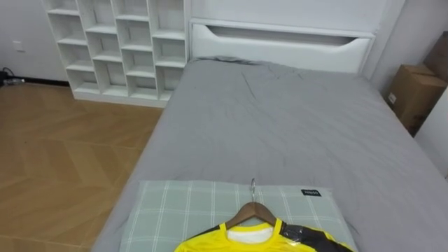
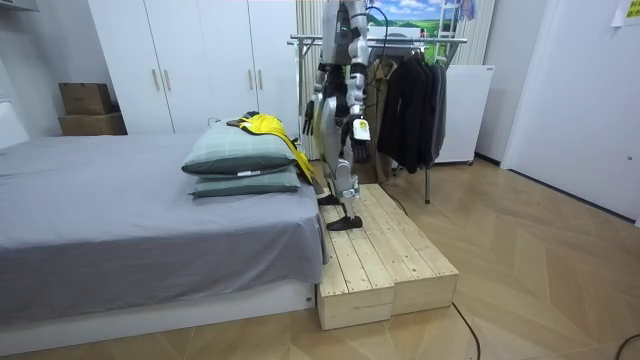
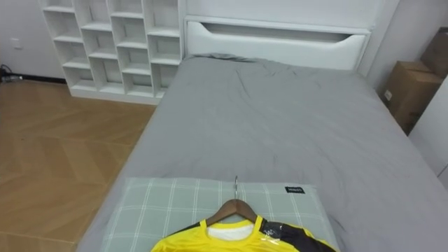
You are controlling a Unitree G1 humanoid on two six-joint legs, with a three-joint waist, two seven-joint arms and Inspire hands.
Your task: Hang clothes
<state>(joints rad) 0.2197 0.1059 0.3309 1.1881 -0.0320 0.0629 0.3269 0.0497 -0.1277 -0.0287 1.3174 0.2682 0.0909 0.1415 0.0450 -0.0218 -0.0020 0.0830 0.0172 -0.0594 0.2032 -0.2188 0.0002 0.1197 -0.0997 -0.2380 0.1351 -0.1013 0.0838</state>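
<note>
Finger state unreadable; hangered shirt lies on the pillow.
I cannot tell if my hands [image 2: 357,133] are curled. The yellow shirt [image 1: 262,240], soft, light and probably slippery, lies at the pillow's [image 1: 182,210] near edge. I'd grip the stiff wooden hanger [image 1: 253,210] under its hook [image 1: 253,187].

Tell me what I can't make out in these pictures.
Yellow shirt: the eye views' bottom edge cuts it off just below the collar.
Wooden hanger: its arm ends are tucked inside the shirt.
Clothes rail: in the room view the robot stands before part of it and dark clothes hang along it. Any free space is too small to judge.
</note>
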